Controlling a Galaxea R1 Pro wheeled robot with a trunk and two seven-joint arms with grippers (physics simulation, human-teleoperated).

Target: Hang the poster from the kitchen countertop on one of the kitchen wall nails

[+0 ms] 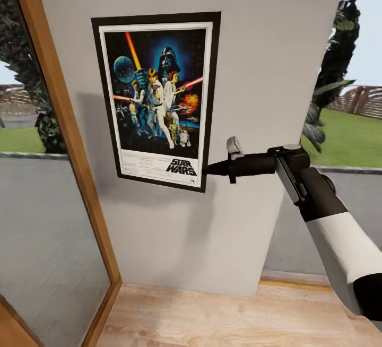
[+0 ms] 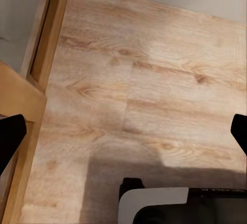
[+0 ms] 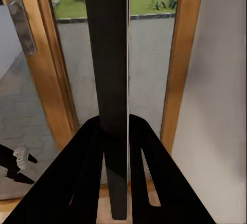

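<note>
The upright black-framed poster, w/ white inner border and blue space-film art, was held out in front of the pale grey wall, tilted a little off square. The right gripper pinched its lower right edge; in the right wrist view the two black fingers were closed on the dark frame edge, seen edge-on. The left gripper's black fingertips sat far apart, nothing between them, over the light wood plank floor.

Risk, as I judged it: no nail could be seen, hidden behind the poster if there at all. With the frame not hooked, letting go would've dropped it to the floor. A grip at one corner also meant any pull-back could've swung the poster or dragged it further from the wall.

Writing: "STAR WARS" read clearly at bottom right of the art. Small print in the white strip beside it was too fine to read.
</note>
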